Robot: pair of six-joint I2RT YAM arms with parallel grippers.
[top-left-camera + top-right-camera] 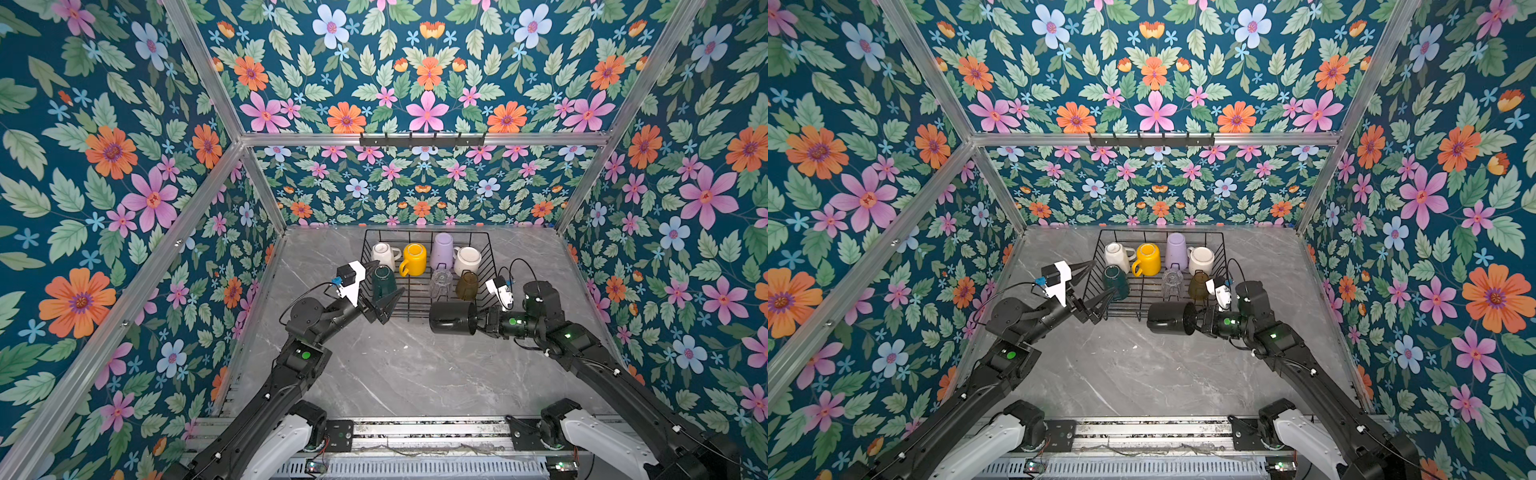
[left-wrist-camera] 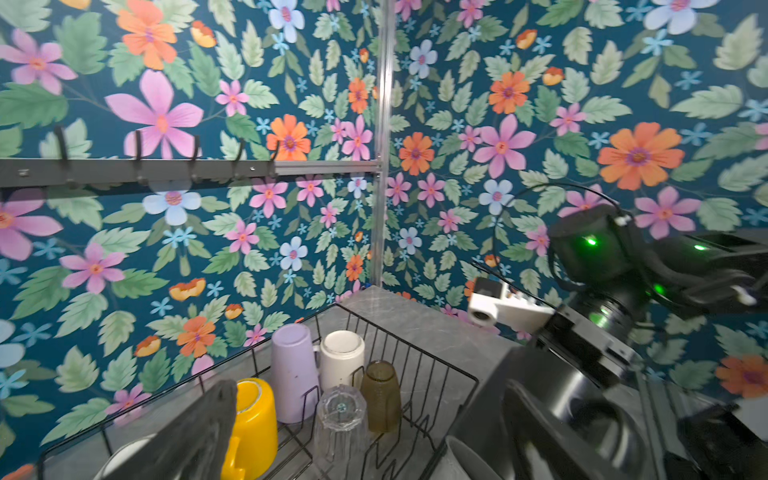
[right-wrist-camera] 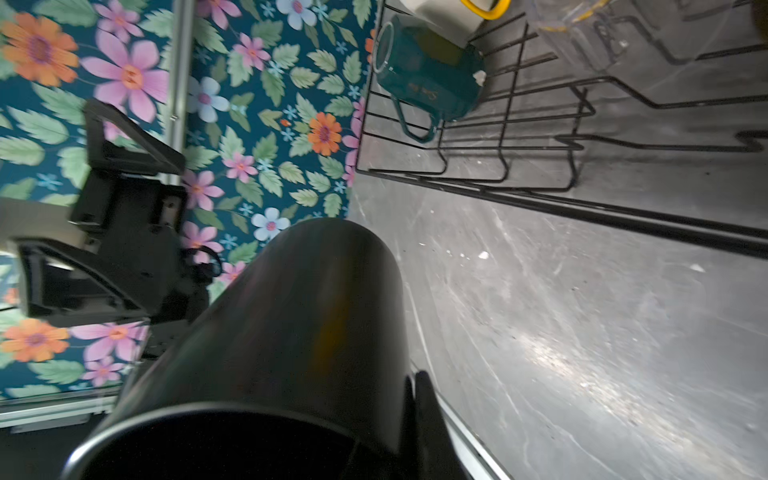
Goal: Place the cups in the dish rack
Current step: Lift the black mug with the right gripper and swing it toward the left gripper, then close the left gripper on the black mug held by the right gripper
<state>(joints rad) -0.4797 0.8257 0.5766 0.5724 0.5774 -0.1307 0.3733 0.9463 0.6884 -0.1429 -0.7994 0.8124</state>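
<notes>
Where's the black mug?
In both top views the black mug lies sideways in the right gripper, just in front of the dish rack, right of centre.

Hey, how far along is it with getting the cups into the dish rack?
Done: seven cups are in the dish rack: white mug, yellow mug, lavender tumbler, second white mug, dark green mug, clear glass, amber glass. In hand: the right gripper holds the black mug on its side, short of the rack. Remaining: only that mug to set in.

walls [image 1: 104, 187]: teal, floral print
worktop [image 1: 395, 374]: grey marble veining
dish rack [image 1: 415, 293]: black
tumbler [image 1: 442, 249]: lavender
glass [image 1: 467, 286]: olive-amber
mugs: black mug [image 1: 451, 318], yellow mug [image 1: 414, 258], dark green mug [image 1: 384, 282]
</notes>
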